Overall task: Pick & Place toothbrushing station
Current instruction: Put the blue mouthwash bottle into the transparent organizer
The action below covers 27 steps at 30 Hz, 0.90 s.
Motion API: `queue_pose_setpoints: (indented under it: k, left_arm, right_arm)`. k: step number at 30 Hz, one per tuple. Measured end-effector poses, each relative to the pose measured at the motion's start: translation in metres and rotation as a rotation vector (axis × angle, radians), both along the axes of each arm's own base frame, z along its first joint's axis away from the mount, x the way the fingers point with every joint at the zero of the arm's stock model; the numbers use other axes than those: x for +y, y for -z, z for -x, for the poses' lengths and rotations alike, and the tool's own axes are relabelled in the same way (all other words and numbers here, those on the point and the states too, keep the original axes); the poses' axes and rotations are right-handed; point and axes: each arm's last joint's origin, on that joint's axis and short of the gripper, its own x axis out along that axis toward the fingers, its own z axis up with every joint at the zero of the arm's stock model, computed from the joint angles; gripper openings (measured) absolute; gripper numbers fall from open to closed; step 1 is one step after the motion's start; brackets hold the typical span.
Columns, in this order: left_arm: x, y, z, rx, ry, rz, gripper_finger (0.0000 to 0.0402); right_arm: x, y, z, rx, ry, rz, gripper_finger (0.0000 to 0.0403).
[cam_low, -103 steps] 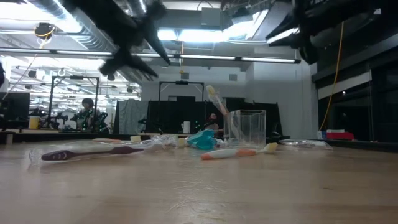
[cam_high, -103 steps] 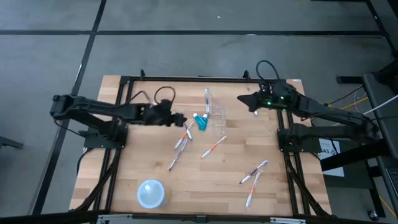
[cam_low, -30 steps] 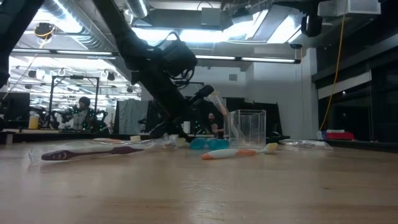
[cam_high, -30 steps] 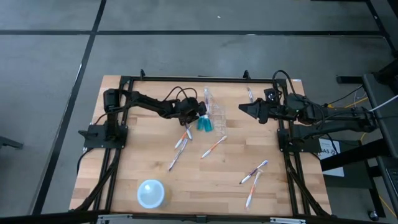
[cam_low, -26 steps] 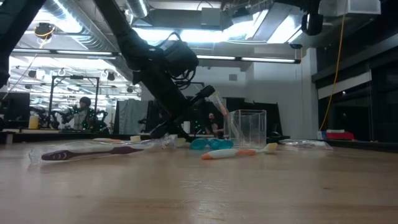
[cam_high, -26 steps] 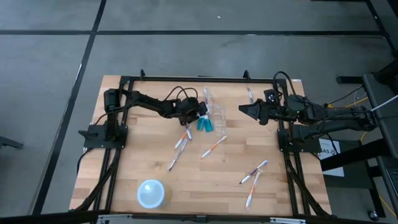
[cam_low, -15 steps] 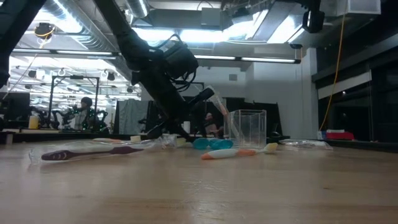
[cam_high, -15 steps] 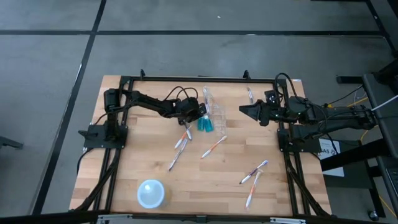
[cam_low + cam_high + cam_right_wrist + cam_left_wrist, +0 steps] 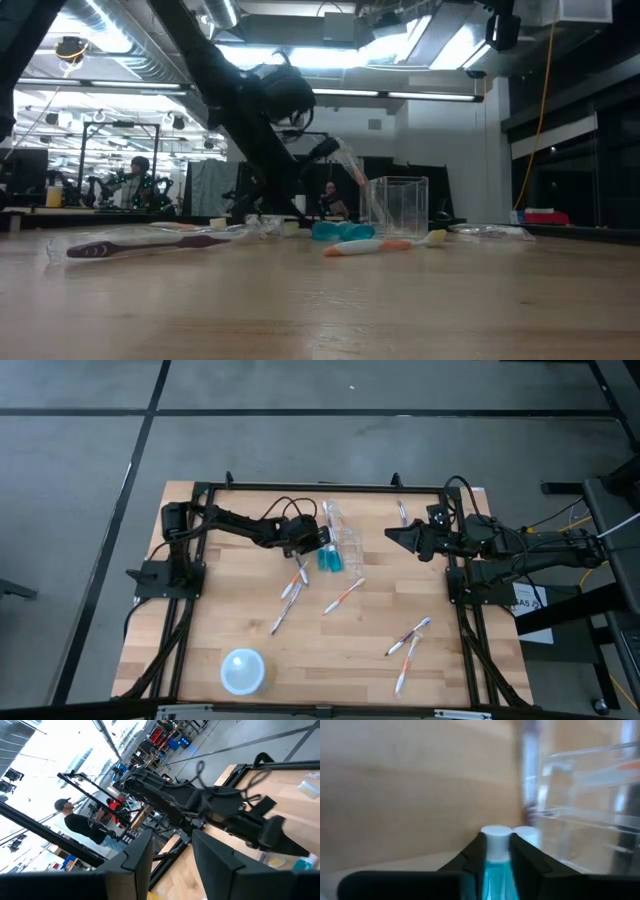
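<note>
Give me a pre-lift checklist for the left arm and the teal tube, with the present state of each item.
1. Left gripper astride the teal tube: ok, a finger on each side, white cap showing between them.
2. Grip tight enough to lift: cannot tell.
3. Tube apart from the clear cup: ok, a second teal tube lies between the two.
4. Toothbrush leaning out of the cup near the lift path: not ok, it may be bumped.
5. Right gripper out of the way: ok, open, near the table's right edge.
</note>
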Motion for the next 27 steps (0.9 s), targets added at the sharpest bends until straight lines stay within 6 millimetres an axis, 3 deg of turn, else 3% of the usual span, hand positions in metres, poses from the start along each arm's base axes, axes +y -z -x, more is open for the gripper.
queue_pose_setpoints:
  k: [7,11,18,27]
  left_arm:
    - [-0.004,-0.054,0.009,-0.07,-0.009,-0.223,0.0022]
    - [-0.009,-0.065,0.015,-0.049,0.021,-0.263,0.0002]
    - [-0.013,-0.053,0.017,0.046,0.19,-0.242,0.0031]
    - [0.005,-0.033,0.018,0.101,0.208,-0.204,0.014]
  right_arm:
    - [-0.001,-0.003,0.0,-0.027,0.033,0.03,0.0142]
    - [-0.001,-0.004,0.0,-0.029,0.045,0.038,0.0142]
    - [-0.001,-0.004,0.0,-0.035,0.045,0.039,0.0142]
    - [-0.001,-0.006,0.0,-0.057,0.045,0.037,0.0142]
